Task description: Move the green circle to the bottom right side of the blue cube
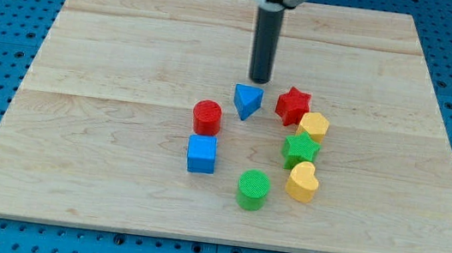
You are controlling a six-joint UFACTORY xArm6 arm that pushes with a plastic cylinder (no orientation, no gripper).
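Observation:
The green circle [254, 189] stands low on the board, to the right of and slightly below the blue cube [202, 154], with a gap between them. My tip [259, 80] is at the end of the dark rod near the view's top centre, just above the blue triangle [247, 101]. It is far from the green circle and touches no block.
A red cylinder [207, 117] sits just above the blue cube. A red star [293, 106], a yellow block [314, 125], a green star [300, 149] and a yellow heart [302, 182] form a column right of the green circle. The wooden board [77, 143] ends near the view's bottom.

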